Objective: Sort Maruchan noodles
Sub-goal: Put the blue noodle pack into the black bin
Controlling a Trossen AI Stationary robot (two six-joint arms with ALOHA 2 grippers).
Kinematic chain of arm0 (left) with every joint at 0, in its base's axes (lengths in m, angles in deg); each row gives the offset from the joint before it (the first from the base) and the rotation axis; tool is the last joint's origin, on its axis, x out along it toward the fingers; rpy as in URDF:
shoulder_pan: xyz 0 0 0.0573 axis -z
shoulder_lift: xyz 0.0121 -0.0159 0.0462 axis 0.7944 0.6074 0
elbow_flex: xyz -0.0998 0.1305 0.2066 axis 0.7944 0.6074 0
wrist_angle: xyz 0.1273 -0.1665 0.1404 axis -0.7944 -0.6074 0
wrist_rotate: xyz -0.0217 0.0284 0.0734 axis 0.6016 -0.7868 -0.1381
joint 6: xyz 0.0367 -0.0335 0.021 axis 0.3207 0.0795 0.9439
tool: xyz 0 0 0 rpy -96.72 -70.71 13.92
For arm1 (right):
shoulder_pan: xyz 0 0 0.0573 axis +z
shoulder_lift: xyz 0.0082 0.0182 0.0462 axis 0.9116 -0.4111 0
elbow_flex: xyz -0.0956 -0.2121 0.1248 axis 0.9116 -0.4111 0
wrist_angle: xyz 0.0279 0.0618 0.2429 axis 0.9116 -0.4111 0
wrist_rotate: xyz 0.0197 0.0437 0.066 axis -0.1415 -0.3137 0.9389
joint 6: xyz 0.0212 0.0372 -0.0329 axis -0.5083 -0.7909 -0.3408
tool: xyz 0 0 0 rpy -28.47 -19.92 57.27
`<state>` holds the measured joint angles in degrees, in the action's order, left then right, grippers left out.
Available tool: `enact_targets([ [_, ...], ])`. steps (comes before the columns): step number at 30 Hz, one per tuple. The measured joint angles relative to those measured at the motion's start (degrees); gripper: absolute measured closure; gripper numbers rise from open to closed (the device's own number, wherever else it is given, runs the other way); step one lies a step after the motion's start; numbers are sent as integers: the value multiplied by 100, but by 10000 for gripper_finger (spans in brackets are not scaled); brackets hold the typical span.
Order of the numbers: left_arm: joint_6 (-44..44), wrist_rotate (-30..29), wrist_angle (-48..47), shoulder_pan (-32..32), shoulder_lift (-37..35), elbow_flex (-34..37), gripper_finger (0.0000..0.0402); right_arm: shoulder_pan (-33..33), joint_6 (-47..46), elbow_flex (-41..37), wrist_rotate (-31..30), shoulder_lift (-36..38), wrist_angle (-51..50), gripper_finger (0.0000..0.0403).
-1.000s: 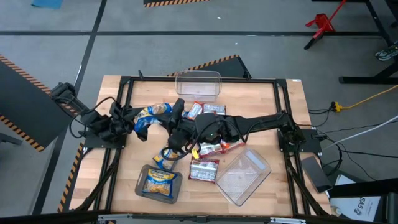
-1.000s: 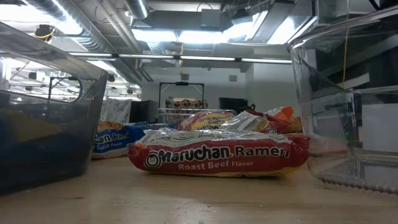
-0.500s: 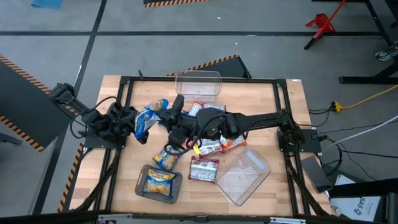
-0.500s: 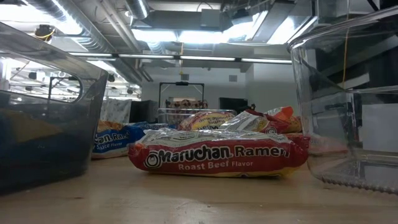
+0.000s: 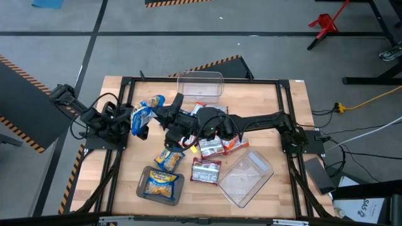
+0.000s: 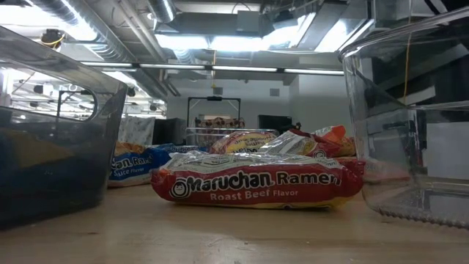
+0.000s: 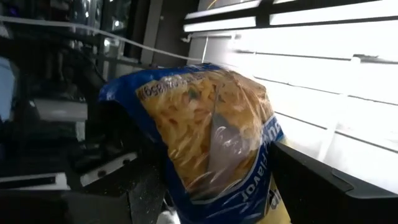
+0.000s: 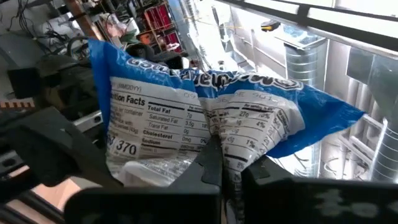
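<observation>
Above the rear left of the wooden counter [image 5: 282, 107], a glossy blue-and-yellow plastic Maruchan noodle packet [image 5: 142, 113] hangs in the air between both arms: the right gripper [image 8: 224, 171] has its jaws shut tight on a fold of the wrapper, while the left gripper [image 5: 134, 122] has wide jaws set around the packet's other end. The risk, I judge, is in this two-arm hold. If the arms pull apart, the thin wrapper could tear or slip free and drop among the unsorted packets [image 5: 210, 147].
</observation>
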<state>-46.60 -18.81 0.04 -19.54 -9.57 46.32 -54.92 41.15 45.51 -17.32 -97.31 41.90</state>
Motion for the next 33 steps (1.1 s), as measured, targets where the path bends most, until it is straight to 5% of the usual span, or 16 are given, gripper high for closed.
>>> enact_targets([
  [9,531,53,403,-189,12,4,140,0,-25,-1,-61,-54,-77,402],
  [17,538,181,430,-206,9,4,182,0,-101,-7,34,-60,-228,371],
  [33,1070,168,217,-202,-54,4,206,205,-1199,-28,-969,44,-1265,150],
])
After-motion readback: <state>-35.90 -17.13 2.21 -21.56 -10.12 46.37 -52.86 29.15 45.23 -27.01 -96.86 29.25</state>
